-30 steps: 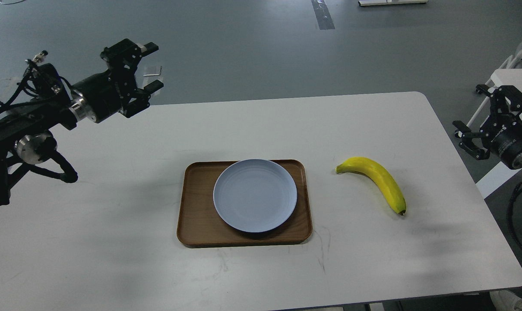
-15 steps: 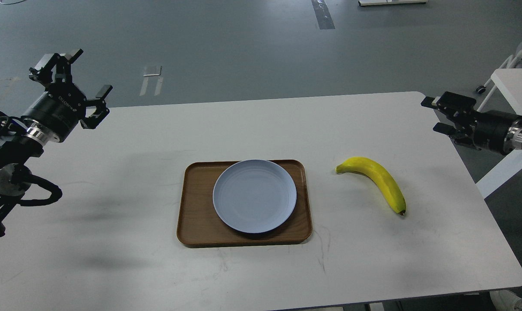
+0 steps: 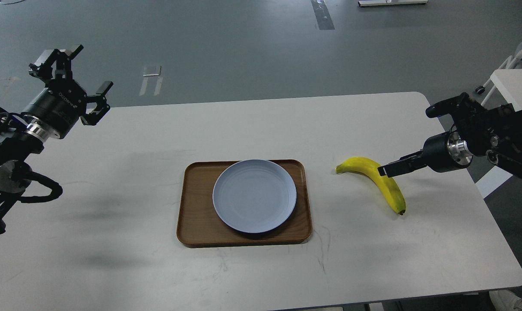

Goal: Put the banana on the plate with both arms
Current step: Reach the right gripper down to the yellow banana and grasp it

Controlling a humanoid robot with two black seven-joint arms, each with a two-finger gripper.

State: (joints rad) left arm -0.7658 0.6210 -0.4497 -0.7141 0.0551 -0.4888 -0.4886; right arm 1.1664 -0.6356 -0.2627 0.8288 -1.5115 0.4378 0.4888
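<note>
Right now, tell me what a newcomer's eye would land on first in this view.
The bright yellow banana lying on the white table, right of centre, stands out first, with the right claw reaching in over its middle. Next comes the pale blue plate, bare, sitting on a brown tray at the table's centre. The left claw hangs open at the far left corner.

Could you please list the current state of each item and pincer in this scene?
banana: lying on the table, not gripped.
plate: empty, resting on the tray.
left pincer: open, raised over the table's far-left corner.
right pincer: at the banana's middle, open or shut unclear.
</note>
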